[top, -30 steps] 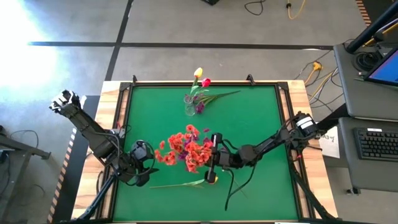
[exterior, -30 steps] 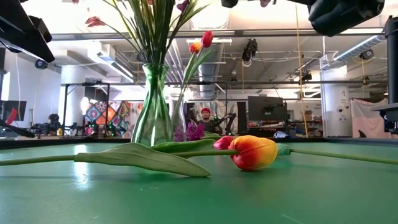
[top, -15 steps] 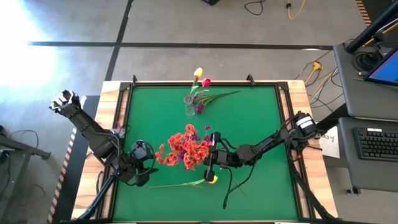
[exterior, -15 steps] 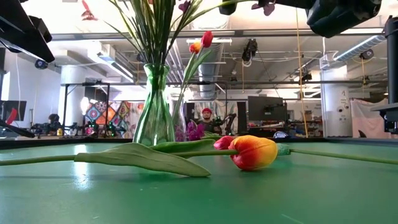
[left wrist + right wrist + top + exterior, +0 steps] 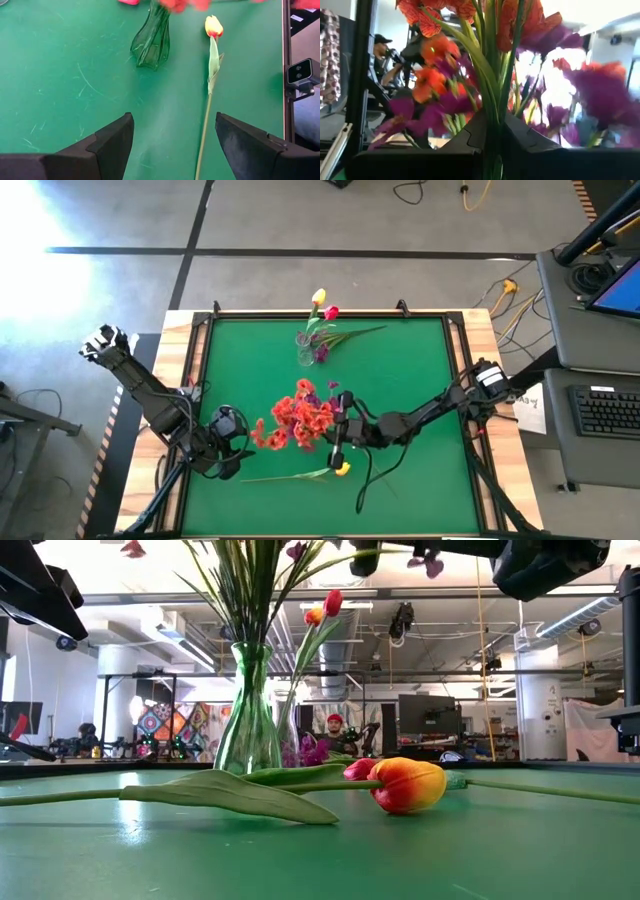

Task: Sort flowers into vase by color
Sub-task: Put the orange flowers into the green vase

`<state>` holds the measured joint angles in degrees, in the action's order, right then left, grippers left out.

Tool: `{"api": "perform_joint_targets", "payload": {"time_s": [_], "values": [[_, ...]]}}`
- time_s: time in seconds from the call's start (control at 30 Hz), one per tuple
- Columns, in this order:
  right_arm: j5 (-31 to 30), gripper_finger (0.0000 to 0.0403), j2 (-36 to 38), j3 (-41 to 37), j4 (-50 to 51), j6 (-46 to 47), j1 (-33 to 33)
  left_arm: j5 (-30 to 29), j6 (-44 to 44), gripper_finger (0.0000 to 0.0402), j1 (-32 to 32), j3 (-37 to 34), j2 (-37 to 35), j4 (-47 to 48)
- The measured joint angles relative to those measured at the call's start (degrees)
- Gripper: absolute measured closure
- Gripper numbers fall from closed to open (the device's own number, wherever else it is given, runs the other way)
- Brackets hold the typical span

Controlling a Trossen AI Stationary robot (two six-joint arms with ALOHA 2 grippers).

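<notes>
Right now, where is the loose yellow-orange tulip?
The tulip lies flat on the green table near its front edge, just below the right gripper in the high view.

Glossy clear glass vase [image 5: 151, 41]

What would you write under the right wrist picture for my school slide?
Right gripper shut on green stems of orange-red and purple flowers.

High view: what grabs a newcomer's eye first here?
The orange-red spray bunch at mid-table, its stems pinched by the right gripper, which is shut on them. Next, a tulip lying flat on the green mat near the front edge, and a small vase with two upright tulips at the far edge. The left gripper waits open at front left.
</notes>
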<state>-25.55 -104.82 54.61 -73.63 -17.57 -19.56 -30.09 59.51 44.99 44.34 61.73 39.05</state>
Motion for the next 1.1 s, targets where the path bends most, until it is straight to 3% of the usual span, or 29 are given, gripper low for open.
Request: {"api": "perform_joint_targets", "payload": {"time_s": [1.1], "values": [[-0.01, 0.0374, 0.01, 0.22, 6.91, 4.1, 0.47, 0.0, 0.0, 0.0134, 0.01, 0.0, 0.02, 0.01]]}}
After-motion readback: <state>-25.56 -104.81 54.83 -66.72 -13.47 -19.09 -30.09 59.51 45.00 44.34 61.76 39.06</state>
